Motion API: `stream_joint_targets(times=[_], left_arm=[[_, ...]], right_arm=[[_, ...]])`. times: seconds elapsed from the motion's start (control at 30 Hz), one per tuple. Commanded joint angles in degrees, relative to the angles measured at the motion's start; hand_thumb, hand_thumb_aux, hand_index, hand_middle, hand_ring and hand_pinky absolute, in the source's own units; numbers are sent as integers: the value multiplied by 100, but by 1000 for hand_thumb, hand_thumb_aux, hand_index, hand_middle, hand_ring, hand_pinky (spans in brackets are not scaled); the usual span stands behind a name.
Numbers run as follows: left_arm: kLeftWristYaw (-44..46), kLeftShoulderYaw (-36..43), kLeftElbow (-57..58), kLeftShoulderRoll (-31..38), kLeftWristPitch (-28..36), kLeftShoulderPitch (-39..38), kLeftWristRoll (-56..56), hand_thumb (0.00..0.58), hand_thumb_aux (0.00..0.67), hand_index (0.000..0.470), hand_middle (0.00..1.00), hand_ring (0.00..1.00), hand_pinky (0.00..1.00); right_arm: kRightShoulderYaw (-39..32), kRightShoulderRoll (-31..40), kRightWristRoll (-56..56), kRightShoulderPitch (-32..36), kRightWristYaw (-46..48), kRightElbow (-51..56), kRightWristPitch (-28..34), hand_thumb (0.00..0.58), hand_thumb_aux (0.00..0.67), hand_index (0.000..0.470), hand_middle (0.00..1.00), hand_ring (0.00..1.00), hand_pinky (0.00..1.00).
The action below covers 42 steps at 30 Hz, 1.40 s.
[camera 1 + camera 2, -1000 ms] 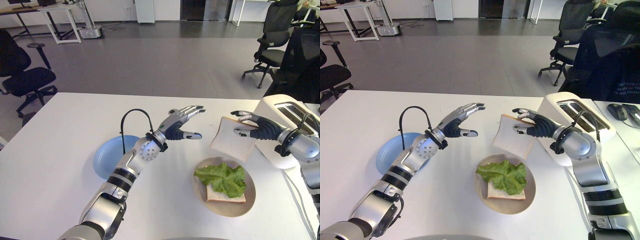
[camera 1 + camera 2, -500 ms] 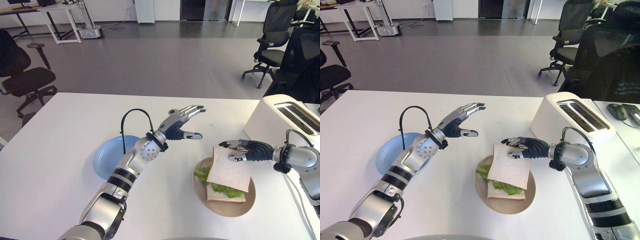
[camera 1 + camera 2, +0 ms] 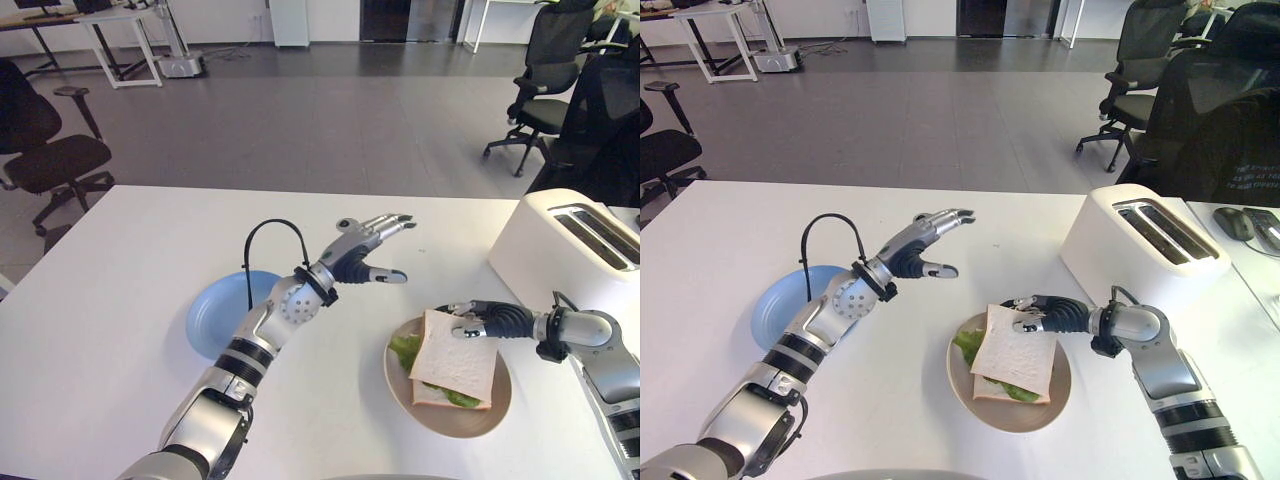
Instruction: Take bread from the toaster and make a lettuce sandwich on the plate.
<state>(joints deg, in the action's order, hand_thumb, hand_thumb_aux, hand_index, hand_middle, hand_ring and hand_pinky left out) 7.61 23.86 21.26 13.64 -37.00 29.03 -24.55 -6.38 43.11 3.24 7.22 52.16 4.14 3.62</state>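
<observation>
On plate (image 3: 492, 402), slice (image 3: 455, 358) lies over lettuce (image 3: 403, 348); right hand (image 3: 490, 322) pinches its far edge. Release gently, withdraw level, no dragging. Left hand (image 3: 365, 255) spread, empty.

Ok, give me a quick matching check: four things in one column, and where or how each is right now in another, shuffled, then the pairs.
1 top bread slice
2 lettuce
3 blue plate
4 left hand

A raised over the table, open, holding nothing
B on the table, left of the tan plate
C lying on the sandwich, right hand pinching its far corner
D sticking out under the slice's left edge

Pairs: 1-C, 2-D, 3-B, 4-A
</observation>
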Motion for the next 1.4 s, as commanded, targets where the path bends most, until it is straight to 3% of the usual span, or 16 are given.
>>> stream_joint_targets(times=[0.03, 0.27, 0.5, 0.63, 0.77, 0.8, 1.13, 1.4], left_arm=[[1127, 807, -414, -118, -652, -434, 949, 0, 0, 0, 0, 0, 0], [2804, 1650, -1, -420, -504, -821, 2071, 0, 0, 0, 0, 0, 0], [3000, 1517, 1112, -674, -587, -661, 1753, 0, 0, 0, 0, 0, 0], [2680, 1803, 2301, -727, 30, -515, 780, 0, 0, 0, 0, 0, 0], [2936, 1759, 2850, -998, 416, -556, 977, 0, 0, 0, 0, 0, 0], [3011, 1746, 2909, -1022, 450, -529, 1013, 0, 0, 0, 0, 0, 0], [3495, 1599, 3238, -1185, 676, -433, 1270, 0, 0, 0, 0, 0, 0], [3500, 1497, 3215, -1155, 505, -369, 1314, 0, 0, 0, 0, 0, 0]], right_arm=[[-213, -106, -179, 18, 45, 321, -174, 580, 670, 470, 0, 0, 0], [-262, -134, -217, 6, -25, 483, -333, 580, 670, 470, 0, 0, 0], [-173, -107, -145, 68, -19, 359, -305, 580, 670, 470, 0, 0, 0], [-153, -118, -98, 57, -6, 250, -284, 580, 670, 470, 0, 0, 0], [-48, -58, -4, 85, 31, 87, -336, 580, 670, 470, 0, 0, 0], [27, -62, 58, 127, 25, 31, -373, 0, 0, 0, 0, 0, 0], [1323, -1047, 762, 1295, -1443, 53, -391, 0, 0, 0, 0, 0, 0], [1466, -1158, 1077, 1299, -1560, -212, -73, 0, 0, 0, 0, 0, 0]])
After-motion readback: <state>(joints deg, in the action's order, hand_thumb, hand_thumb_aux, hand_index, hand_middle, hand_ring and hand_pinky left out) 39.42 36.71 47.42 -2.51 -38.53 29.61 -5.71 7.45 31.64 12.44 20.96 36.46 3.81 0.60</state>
